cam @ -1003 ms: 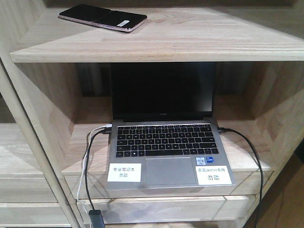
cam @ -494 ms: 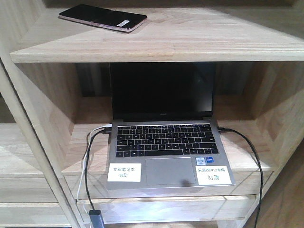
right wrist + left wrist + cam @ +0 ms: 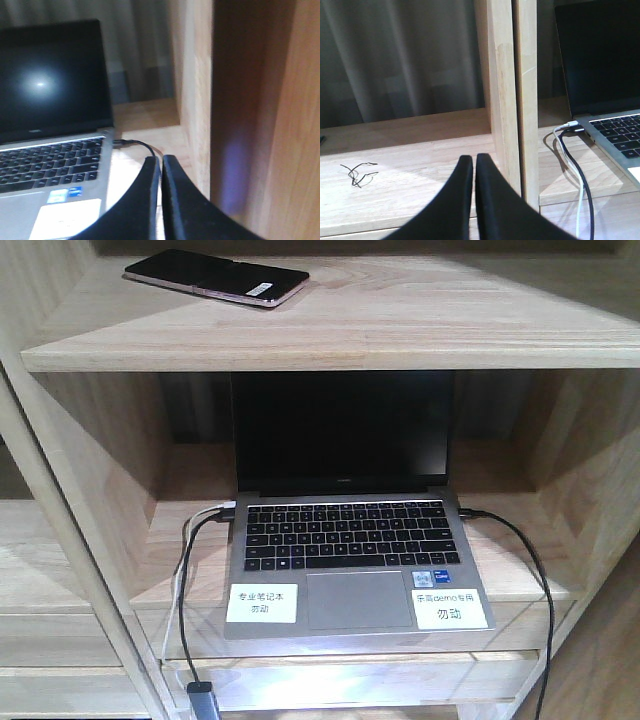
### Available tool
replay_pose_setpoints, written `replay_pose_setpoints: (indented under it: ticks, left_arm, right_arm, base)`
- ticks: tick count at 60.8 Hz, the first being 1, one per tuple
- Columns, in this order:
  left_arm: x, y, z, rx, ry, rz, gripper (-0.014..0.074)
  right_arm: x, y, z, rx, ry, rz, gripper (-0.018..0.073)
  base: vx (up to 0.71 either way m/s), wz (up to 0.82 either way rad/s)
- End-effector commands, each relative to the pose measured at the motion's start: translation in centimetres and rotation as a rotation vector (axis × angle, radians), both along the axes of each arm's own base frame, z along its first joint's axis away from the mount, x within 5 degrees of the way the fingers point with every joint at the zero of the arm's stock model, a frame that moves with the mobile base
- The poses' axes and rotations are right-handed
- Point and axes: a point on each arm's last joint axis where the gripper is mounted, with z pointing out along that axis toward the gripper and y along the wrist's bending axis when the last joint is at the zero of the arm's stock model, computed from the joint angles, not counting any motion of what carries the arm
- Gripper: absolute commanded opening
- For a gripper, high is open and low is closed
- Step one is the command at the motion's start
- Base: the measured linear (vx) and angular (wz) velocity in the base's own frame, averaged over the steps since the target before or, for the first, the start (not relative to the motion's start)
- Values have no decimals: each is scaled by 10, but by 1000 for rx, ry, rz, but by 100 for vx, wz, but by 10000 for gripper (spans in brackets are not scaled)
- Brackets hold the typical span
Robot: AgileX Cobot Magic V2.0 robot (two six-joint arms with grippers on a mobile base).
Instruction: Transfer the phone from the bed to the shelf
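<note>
lying flat on upper shelf [image 3: 400, 330], phone [image 3: 216, 277], laptop [image 3: 350, 530] below, both tools [image 3: 474, 162] [image 3: 161, 162] closed, empty

We see the phone [image 3: 217, 277] lying flat on the upper board of the shelf [image 3: 400, 330], toward its left end; in the compartment below sits the open laptop [image 3: 345, 540], cables [image 3: 185, 590] plugged into its left side and one cable [image 3: 530, 580] into its right.

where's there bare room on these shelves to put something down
The upper shelf is bare right of the phone. The lower board is crowded: the laptop fills it, cables either side. The left bay holds a few thin black wires and a dark thing at its left edge.
</note>
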Motion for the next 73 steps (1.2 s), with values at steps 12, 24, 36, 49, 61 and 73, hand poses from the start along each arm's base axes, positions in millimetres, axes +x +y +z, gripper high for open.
replay_pose_setpoints:
  ticks: [12,24,36,49,61,73]
  left_arm:
    - [-1,0,15,-18,-98,-2,1]
    - [-1,0,15,-18,-98,-2,1]
    - [-1,0,15,-18,-99,-2,1]
    - [-1,0,15,-18,-99,-2,1]
    - [-1,0,15,-18,-99,-2,1]
    - [-1,0,15,-18,-99,-2,1]
  right_arm:
    - [6,-2,-15,-16,-194,-24,-10]
    - [-1,-1,-14,-14,-263,-17,-10]
    - [-5,5,-15,-34,-270,85,-10]
    - [-5,6,-19,-89,-233,121,-10]
    - [-5,6,-19,-81,-233,120,-10]
    - [-5,6,-18,-68,-246,119,-10]
  base:
    - [0,0]
    - [0,0]
    - [0,0]
    - [0,0]
    - [0,0]
    - [0,0]
